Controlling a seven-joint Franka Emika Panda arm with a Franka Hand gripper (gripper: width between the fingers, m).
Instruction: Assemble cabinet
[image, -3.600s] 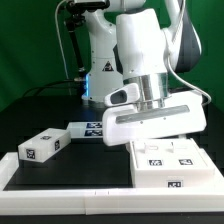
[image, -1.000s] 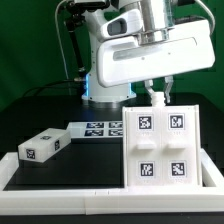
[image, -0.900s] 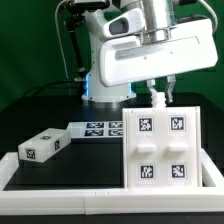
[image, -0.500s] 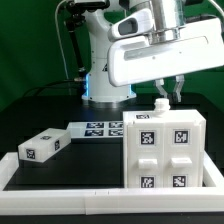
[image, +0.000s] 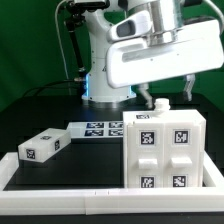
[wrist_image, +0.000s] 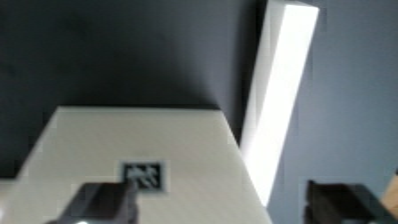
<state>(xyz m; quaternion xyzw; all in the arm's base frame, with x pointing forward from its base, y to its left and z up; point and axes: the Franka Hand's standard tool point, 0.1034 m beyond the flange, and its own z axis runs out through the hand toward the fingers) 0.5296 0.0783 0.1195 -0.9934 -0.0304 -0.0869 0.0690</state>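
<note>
The cabinet (image: 165, 150) stood upright at the exterior view's right, covering one end of the marker board (image: 92, 128). The gripper (image: 168, 93) hung just above it, fingers spread wide and holding nothing. The wrist view was blurred, with one tag (wrist_image: 143, 178) on the cabinet unreadable.

The exterior cam sits out front of the counter (image: 75, 172), a bit above it, looking back toward the arm's base (image: 103, 72). It's far enough off to catch the whole cabinet (image: 165, 150) on the exterior view's right, with the tool (image: 168, 92) over it. The wrist cam is mounted right behind the tool (wrist_image: 222, 200), peering down past both fingers (wrist_image: 103, 200), super close in. Both views share the cabinet's white tagged surface and a bit of dark counter.
</note>
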